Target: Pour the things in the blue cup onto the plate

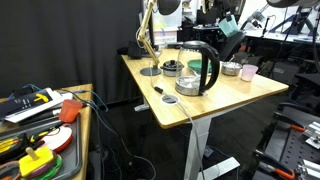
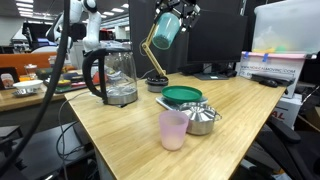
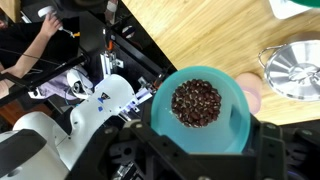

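My gripper point(image 2: 176, 12) is shut on the blue cup point(image 2: 166, 30), a light teal tumbler held tilted high above the wooden table. In the wrist view the blue cup point(image 3: 200, 110) sits between the gripper's point(image 3: 205, 152) fingers and holds dark brown beans point(image 3: 196, 102). The green plate point(image 2: 182, 96) lies on the table below and a little to the side of the cup. Its edge also shows in the wrist view point(image 3: 300, 5). In an exterior view the cup point(image 1: 231, 28) hangs above the far side of the table.
A glass kettle point(image 2: 115, 75) stands next to the plate. A silvery metal bowl point(image 2: 204, 120) and a pale pink cup point(image 2: 173, 130) sit in front of the plate. A desk lamp point(image 2: 152, 60) stands behind. A side table with tools point(image 1: 40, 120) is nearby.
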